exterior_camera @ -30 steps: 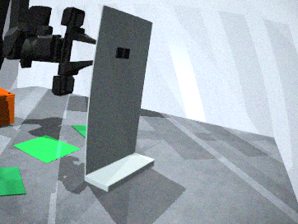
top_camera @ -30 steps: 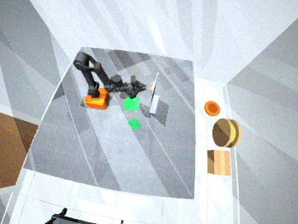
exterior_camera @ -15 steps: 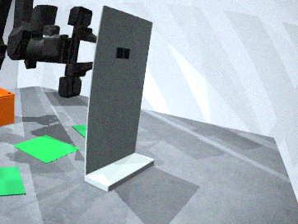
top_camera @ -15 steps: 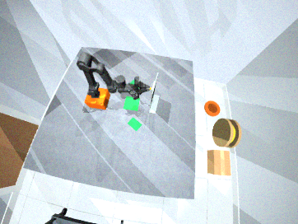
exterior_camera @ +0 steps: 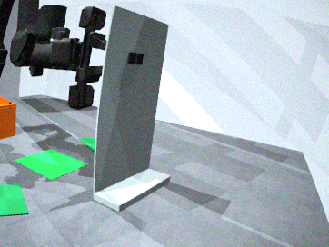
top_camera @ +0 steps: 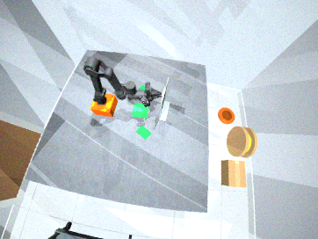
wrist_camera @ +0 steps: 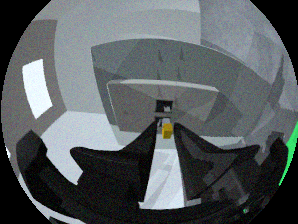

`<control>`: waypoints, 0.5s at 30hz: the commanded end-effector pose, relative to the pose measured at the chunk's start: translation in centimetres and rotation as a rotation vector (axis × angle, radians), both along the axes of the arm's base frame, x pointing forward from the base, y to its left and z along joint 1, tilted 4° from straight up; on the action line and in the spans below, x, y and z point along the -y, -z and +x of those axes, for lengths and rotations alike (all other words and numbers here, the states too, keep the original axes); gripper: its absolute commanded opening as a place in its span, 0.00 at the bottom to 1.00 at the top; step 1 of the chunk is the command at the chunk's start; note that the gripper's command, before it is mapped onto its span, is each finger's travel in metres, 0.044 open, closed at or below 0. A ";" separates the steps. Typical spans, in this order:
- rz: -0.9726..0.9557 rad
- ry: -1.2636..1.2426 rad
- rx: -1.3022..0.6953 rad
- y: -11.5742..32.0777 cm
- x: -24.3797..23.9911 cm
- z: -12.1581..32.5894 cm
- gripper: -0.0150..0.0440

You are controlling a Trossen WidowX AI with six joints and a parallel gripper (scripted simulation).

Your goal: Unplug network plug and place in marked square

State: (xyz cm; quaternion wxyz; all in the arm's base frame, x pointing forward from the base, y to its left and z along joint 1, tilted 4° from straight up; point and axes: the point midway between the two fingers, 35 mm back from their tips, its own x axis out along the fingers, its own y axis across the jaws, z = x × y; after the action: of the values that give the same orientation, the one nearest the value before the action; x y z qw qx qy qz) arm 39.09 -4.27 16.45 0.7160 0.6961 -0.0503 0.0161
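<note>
The upright grey panel (top_camera: 166, 88) (exterior_camera: 127, 109) (wrist_camera: 135, 100) stands on a pale foot. Two dark openings (wrist_camera: 164, 105) show in the wrist view. The plug (wrist_camera: 167, 131) shows as a small yellow block in front of the panel at the lower opening; the panel hides it in the exterior view. Its thin tab cannot be made out. My gripper (top_camera: 161, 95) (exterior_camera: 101, 57) (wrist_camera: 165, 125) faces the panel, partly closed but open, with its fingertips on either side of the plug and narrow gaps beside it. Green squares (top_camera: 140, 110) (exterior_camera: 51, 163) lie below; which is the marked one is unclear.
An orange box (top_camera: 104, 105) (exterior_camera: 6, 120) is the base of the arm. Another green patch (top_camera: 143, 132) (exterior_camera: 13, 200) lies toward the table's front, and a third (exterior_camera: 89, 143) is partly hidden by the panel. An orange ring (top_camera: 227, 115) and wooden objects (top_camera: 233, 173) are off to the right.
</note>
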 end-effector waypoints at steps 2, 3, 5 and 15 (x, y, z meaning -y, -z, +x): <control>0.004 -0.004 0.000 0.0 0.0 0.1 0.36; 0.004 -0.004 0.000 0.0 0.0 0.1 0.35; 0.004 -0.004 0.000 0.0 0.0 0.1 0.33; 0.004 -0.004 0.000 0.0 0.0 0.1 0.25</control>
State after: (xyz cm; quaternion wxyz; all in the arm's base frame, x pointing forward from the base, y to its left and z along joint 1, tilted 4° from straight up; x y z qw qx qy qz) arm 39.13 -4.28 16.48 0.7159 0.6962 -0.0503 0.0165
